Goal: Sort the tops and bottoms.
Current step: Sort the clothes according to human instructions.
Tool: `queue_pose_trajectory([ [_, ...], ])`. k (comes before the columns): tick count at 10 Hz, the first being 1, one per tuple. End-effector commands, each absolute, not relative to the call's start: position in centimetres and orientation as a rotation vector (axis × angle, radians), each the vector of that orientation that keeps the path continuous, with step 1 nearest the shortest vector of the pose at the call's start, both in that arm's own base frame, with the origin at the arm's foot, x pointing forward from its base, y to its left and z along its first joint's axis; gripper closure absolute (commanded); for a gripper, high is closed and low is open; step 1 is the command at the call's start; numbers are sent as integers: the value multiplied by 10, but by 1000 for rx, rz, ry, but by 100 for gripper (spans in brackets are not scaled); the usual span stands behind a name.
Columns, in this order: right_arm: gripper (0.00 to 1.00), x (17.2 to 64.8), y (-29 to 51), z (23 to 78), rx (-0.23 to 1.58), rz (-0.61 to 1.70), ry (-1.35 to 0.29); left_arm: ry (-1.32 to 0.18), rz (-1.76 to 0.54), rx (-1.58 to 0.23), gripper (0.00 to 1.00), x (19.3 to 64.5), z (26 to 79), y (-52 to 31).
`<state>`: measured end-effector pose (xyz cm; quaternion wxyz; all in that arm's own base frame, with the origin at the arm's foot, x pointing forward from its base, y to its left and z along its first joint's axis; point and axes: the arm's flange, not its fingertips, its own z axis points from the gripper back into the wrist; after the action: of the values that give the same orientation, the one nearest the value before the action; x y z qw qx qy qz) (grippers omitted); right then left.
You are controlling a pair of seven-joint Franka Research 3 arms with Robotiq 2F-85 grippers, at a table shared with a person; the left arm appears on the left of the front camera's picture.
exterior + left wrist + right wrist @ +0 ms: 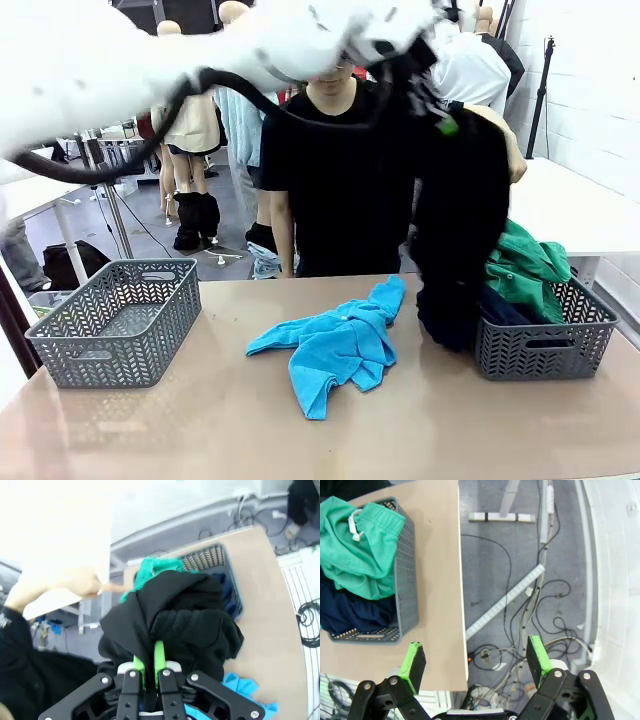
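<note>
1. The left pincer is clamped tight on a fold of the black garment, whose cloth bunches between and just beyond the nearly meeting green pads
2. Seen from the front, the left pincer is high above the table. The black garment hangs straight below it as a long, thick, crumpled drape. Its lower end comes down at the wall of the grey basket; whether it touches cannot be told
3. In that basket, past the hanging cloth, the emerald green garment lies heaped on top, with the dark navy garment under it
4. The sky-blue shirt lies crumpled on the table, soft and knitted, well below the left pincer and off to one side
5. The right pincer stands wide open with nothing between its pads, over the table's edge and the cabled floor. Ahead of it, off to one side, the basket shows the green garment's white drawstring
6. A person's hand is near the black cloth, beyond the left pincer
</note>
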<state>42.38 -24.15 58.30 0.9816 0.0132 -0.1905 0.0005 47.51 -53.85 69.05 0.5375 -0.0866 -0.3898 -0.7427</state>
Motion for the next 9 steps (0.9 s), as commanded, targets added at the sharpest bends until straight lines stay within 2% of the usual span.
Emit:
queue_pose_trajectory([
  [1,0,422,-241,582,17,7,-376,-970,-1894,-227,100,519,711,-622],
  [2,0,422,-241,582,17,7,-376,-972,-1919,-212,100,535,696,-654],
  [4,0,422,-241,582,17,7,-376,-1046,-1908,-292,100,561,665,-697],
  [5,0,422,-241,582,17,7,-376,-982,-1915,-281,100,568,641,-716],
  [6,0,422,-241,582,17,7,-376,-810,-1920,-208,100,577,608,-723],
  [7,0,422,-241,582,17,7,-376,-990,-1904,-265,100,495,596,-632],
  [9,0,422,-241,582,17,7,-376,-990,-1904,-265,100,495,596,-632],
])
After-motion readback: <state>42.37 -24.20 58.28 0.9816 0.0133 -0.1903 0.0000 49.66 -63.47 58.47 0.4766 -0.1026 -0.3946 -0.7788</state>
